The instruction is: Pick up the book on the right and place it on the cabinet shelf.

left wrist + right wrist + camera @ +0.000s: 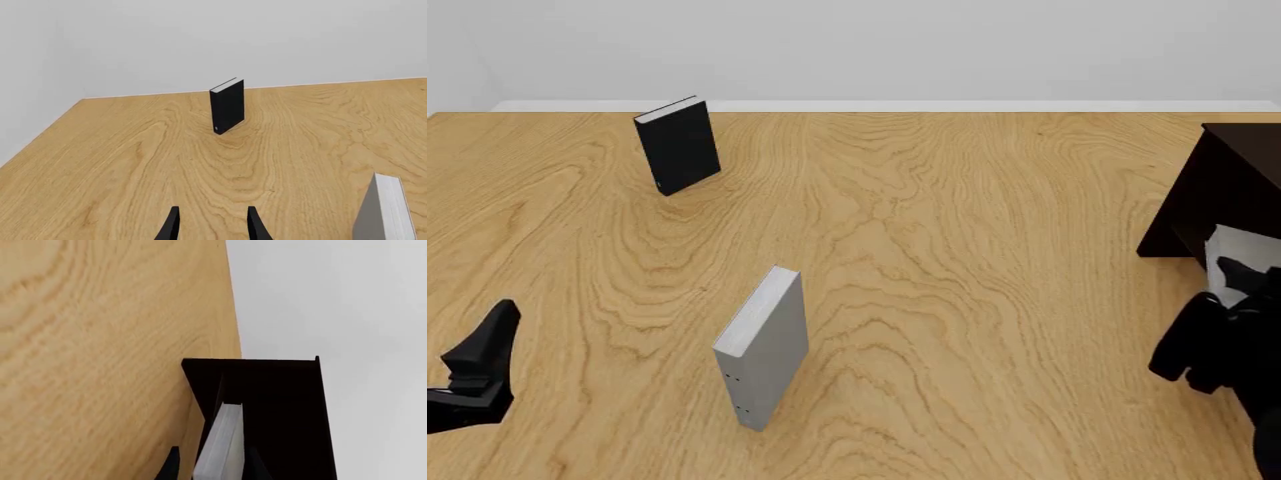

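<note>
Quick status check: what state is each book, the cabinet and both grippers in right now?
Black book: upright on the table, untouched.
Dotted grey book: upright mid-table, untouched.
Plain grey book: between the right gripper's fingers, at the cabinet's opening.
Cabinet: open-fronted.
Right gripper: open around the book.
Left gripper: open, holding nothing.

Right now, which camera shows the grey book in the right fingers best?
The right wrist view: the grey book sits between the fingers, facing the dark cabinet. The front view shows only a pale sliver; the left wrist view shows none of it.
</note>
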Motion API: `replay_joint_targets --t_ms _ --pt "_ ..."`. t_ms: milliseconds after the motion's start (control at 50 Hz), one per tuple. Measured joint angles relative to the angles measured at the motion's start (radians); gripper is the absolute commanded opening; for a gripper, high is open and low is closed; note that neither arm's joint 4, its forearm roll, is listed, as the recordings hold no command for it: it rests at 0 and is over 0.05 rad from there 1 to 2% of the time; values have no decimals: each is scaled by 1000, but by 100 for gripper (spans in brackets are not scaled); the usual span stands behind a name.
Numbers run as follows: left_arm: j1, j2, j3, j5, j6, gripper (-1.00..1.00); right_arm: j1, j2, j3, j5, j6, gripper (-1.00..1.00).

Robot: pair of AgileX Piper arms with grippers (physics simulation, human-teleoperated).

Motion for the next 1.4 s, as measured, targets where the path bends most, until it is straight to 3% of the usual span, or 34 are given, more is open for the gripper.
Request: replay_joint_targets --t_ms 560,1400 --pt "-3 14 0 -10 -3 100 11 -55 10 7 3 100" --pt "-12 16 0 -10 4 100 -37 -159 50 47 26 100"
